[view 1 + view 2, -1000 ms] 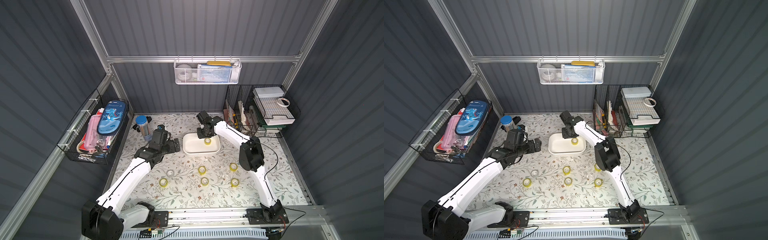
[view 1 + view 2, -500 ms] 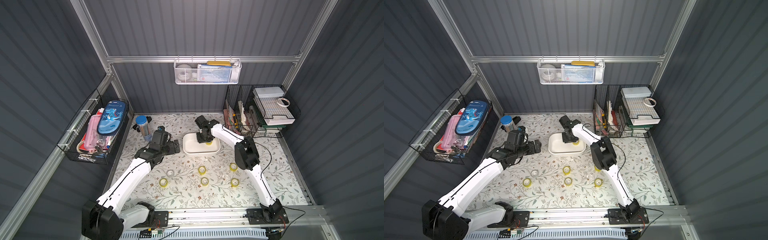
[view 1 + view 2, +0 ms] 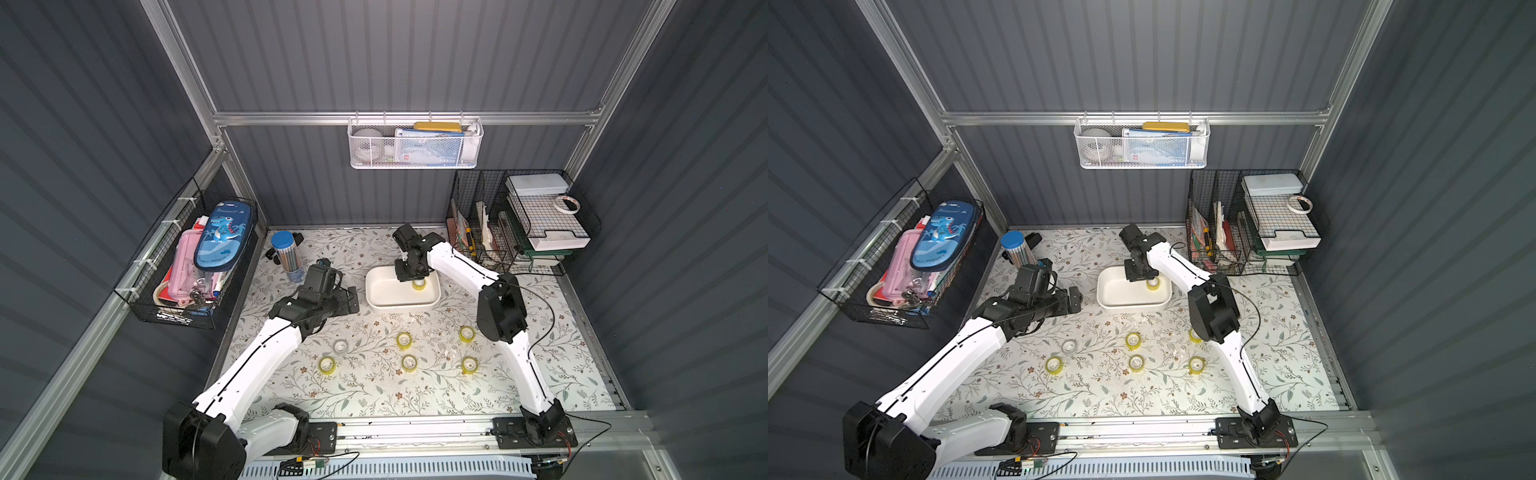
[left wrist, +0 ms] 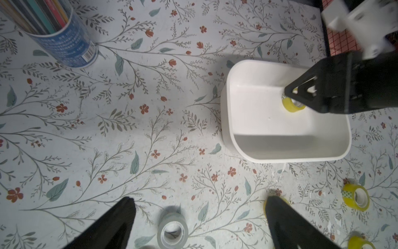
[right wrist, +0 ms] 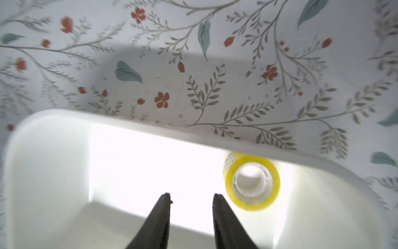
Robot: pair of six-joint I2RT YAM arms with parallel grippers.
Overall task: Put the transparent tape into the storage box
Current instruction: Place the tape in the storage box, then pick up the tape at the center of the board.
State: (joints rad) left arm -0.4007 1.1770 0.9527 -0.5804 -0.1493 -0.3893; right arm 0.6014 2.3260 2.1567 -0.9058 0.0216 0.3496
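The storage box (image 3: 399, 308) (image 3: 1128, 306) (image 4: 280, 160) (image 5: 64, 114) is a white tub in the middle of the floral mat. One yellow transparent tape roll (image 3: 419, 284) (image 3: 1153, 283) (image 4: 290, 107) (image 5: 252, 181) lies inside it by the far wall. My right gripper (image 3: 410, 275) (image 5: 191, 197) hangs inside the box, open, with nothing between its fingers and the roll just beside one finger. My left gripper (image 3: 343, 301) (image 4: 199, 200) stands wide open over the mat left of the box. A colourless roll (image 3: 340, 345) (image 4: 172, 231) lies below it. Several yellow rolls (image 3: 404, 340) (image 3: 1133, 340) lie on the mat nearer the front.
A blue-capped tube of pencils (image 3: 286, 253) (image 4: 64, 43) stands at the back left. A black wire basket (image 3: 187, 257) hangs on the left wall, black wire racks (image 3: 519, 224) stand at the back right, and a white perforated basket (image 3: 415, 143) hangs on the back wall.
The right arm has shifted slightly over the box, with its jaws at the same width. The yellow roll has shifted slightly to the right. The left arm has come down slightly.
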